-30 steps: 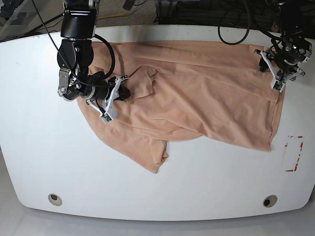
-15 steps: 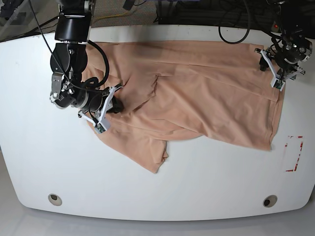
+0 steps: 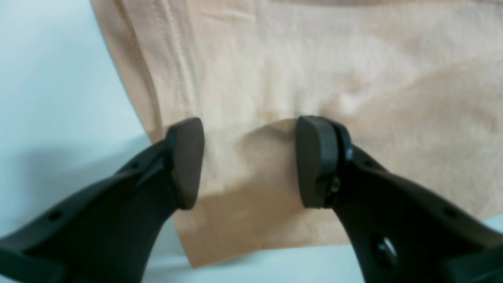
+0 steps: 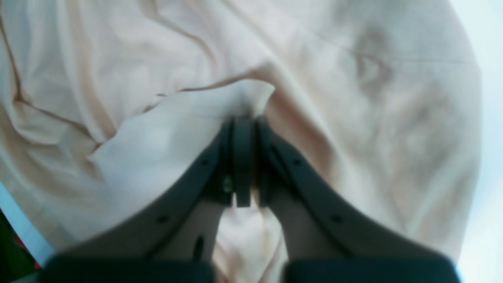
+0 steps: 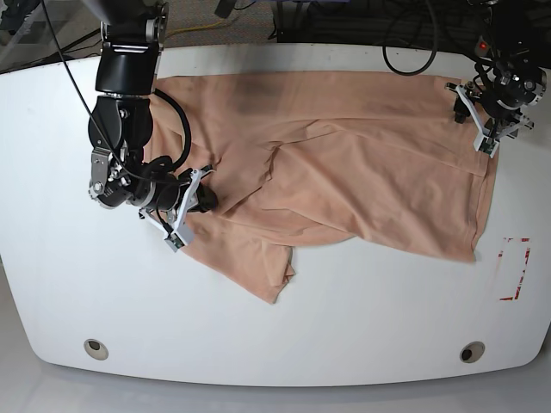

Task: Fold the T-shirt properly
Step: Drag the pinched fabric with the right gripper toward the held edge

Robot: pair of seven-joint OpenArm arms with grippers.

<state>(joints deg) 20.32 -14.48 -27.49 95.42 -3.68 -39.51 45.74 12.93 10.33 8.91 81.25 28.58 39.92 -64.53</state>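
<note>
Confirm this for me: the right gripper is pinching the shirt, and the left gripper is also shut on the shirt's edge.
Not quite. The left gripper is open, its jaws apart over the shirt near its edge, as the left wrist view shows. The right gripper is indeed pinching the shirt.

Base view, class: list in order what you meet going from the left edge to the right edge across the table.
Right gripper pinching cloth → T-shirt → left gripper at the shirt's edge → red-marked rectangle on the white table.

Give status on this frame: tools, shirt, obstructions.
Right tool shut, pinching a fold of the T-shirt. Left tool open over the shirt's edge. Shirt spread, rumpled, unfolded. Nothing in the way.
</note>
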